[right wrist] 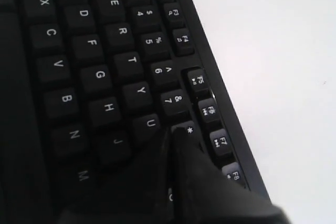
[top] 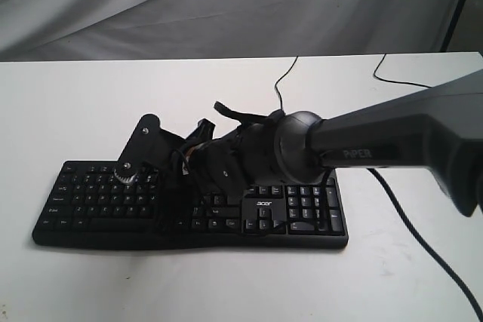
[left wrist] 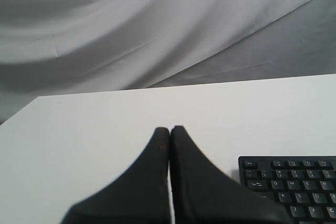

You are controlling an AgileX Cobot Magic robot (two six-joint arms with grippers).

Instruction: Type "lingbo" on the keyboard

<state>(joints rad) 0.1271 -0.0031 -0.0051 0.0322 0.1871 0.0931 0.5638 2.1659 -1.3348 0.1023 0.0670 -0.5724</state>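
Likely mid-typing on keyboard (top: 98,201) flat on white surface (top: 68,103); pointing right gripper (right wrist: 173,132), jaws pressed together, near U/8 keys, probably "i"; cannot tell letters done; left gripper (left wrist: 169,129) idle beside, jaws together
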